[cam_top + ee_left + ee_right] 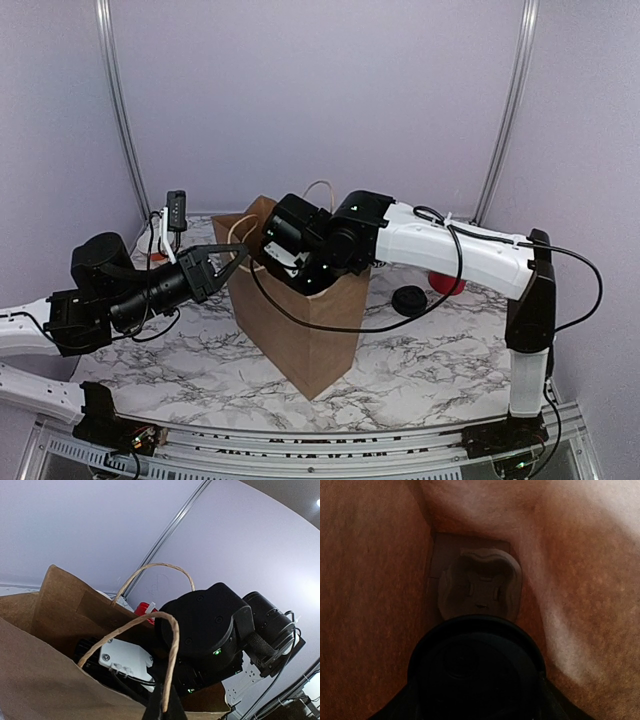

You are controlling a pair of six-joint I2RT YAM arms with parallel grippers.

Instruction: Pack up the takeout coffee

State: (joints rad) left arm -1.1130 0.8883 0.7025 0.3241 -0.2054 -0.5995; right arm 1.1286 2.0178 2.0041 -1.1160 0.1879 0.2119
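A brown paper bag (300,335) stands open mid-table. My right gripper (477,707) is down inside it, shut on a black lidded cup (477,665) that fills the lower right wrist view. Below the cup, a pulp cup carrier (480,587) lies on the bag's floor. In the top view the right gripper's fingers and the cup are hidden by the bag. My left gripper (228,262) is at the bag's left rim, shut on a twine handle (172,645) and holding it up. A separate round black lid (408,300) lies on the table right of the bag.
A red tub (447,283) sits behind the loose lid, partly hidden by the right arm. A small black camera is mounted on the left arm. The bag's walls (370,580) close in tightly around the cup. The right wrist housing (205,625) fills the bag's mouth.
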